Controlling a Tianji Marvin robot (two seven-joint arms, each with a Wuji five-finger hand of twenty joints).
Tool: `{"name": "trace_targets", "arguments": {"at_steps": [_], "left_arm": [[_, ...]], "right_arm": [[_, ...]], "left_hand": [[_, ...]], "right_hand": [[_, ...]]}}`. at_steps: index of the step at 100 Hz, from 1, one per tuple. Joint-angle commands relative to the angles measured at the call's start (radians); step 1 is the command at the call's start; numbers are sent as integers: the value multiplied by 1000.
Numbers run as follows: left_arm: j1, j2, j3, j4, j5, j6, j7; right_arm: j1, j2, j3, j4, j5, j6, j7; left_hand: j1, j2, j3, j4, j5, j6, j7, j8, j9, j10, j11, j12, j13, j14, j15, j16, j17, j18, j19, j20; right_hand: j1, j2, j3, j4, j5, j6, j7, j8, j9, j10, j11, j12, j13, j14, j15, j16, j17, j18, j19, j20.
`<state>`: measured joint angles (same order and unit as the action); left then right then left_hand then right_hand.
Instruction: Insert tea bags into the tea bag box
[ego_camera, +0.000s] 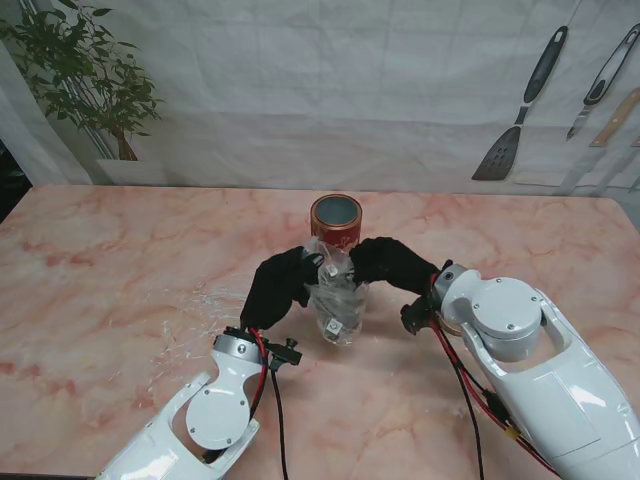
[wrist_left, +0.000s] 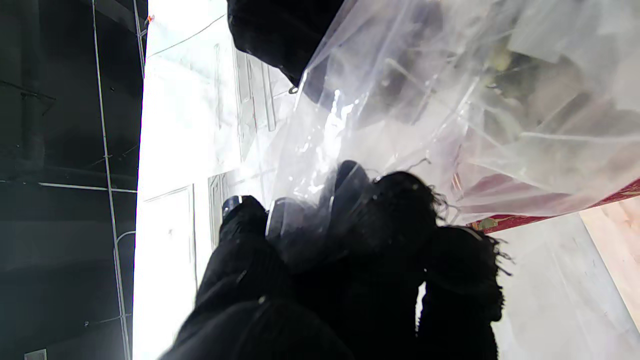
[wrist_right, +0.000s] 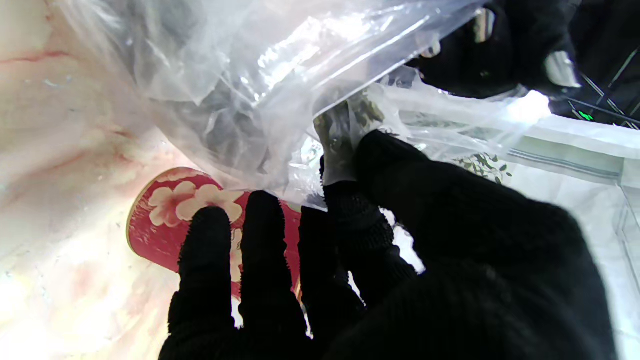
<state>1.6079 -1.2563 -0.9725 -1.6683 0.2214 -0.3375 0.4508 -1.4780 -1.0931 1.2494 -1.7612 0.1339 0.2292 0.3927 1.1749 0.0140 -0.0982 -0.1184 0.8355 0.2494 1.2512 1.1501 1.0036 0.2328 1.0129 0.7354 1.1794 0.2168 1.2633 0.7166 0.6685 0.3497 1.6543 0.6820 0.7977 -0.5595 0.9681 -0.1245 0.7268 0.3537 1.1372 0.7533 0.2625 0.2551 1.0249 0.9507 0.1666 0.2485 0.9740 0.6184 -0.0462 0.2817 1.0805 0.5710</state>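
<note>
Table (ego_camera: 120, 260) fills most of the stand's view, pink marble, and at centre frame I hold a clear bag (ego_camera: 336, 295) of tea bags between both hands, just nearer to me than the red tin (ego_camera: 336, 218). The tin stands upright, mouth open to the ceiling, a little above centre. The bag hangs with its long axis roughly vertical, its top at my fingers and its bottom toward the table.

My left hand (ego_camera: 280, 285) is closed on the bag's left top edge; my right hand (ego_camera: 392, 265) pinches the right top edge between thumb and fingers, film bunched at the fingertips (wrist_right: 345, 200).

Risks, as I judge them: the slick film could slip from a glove and drop the bag, or the swinging bag could knock the tin over.
</note>
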Motion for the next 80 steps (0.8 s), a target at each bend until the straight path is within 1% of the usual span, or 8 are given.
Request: {"name": "trace_targets", "arguments": {"at_steps": [1,16,31,61,80], "left_arm": [[-6,-6,-1,-6,-7,2,-8],[-6,-7,-1,-5,-7,-1,-7],[-5,-8,-1,-5,-8,-4,-3],[0,-8,-7,-9,-8,-5,1],[1,-8,-7,-10,-10,-7,-1]], "right_arm": [[-11,-8,9,-16,17,-19,-12],[-23,-20,21,-16,62,-49,-45],[-24,-25,26,-9,99,-69,-53],[-29,-28,34,-24,103,-82,-68],[-21,-27,25,-13,122,-80,-51]], "left_hand": [[73,88,46,45,7,-34,50,6,4,-51,7,-20,3,5,-34,-12,6,-54,26,3],[72,88,46,45,7,-34,50,6,4,-52,7,-20,3,2,-35,-12,7,-55,26,3],[72,89,46,45,7,-34,50,6,3,-52,7,-19,3,2,-35,-12,7,-55,26,3],[72,88,46,46,7,-34,50,6,3,-53,7,-19,3,2,-35,-12,7,-55,26,3],[71,89,46,46,7,-34,50,6,3,-53,7,-19,2,0,-35,-12,7,-55,26,3]], "right_hand": [[38,47,2,31,-15,-32,10,19,-39,-26,-13,-15,-36,-40,-19,-12,-16,-22,-9,5],[42,43,-4,28,-9,-39,3,18,-57,-29,-59,-65,-58,-50,-73,-36,-41,-48,-41,4],[43,46,-8,26,-6,-45,-4,19,-72,-31,-95,-104,-75,-60,-117,-56,-52,-75,-73,7],[44,40,-7,27,-2,-47,-6,22,-66,-30,-93,-114,-71,-58,-119,-55,-49,-80,-80,16],[42,34,-10,25,2,-57,-9,21,-61,-32,-84,-114,-67,-57,-115,-52,-49,-80,-82,24]]}}
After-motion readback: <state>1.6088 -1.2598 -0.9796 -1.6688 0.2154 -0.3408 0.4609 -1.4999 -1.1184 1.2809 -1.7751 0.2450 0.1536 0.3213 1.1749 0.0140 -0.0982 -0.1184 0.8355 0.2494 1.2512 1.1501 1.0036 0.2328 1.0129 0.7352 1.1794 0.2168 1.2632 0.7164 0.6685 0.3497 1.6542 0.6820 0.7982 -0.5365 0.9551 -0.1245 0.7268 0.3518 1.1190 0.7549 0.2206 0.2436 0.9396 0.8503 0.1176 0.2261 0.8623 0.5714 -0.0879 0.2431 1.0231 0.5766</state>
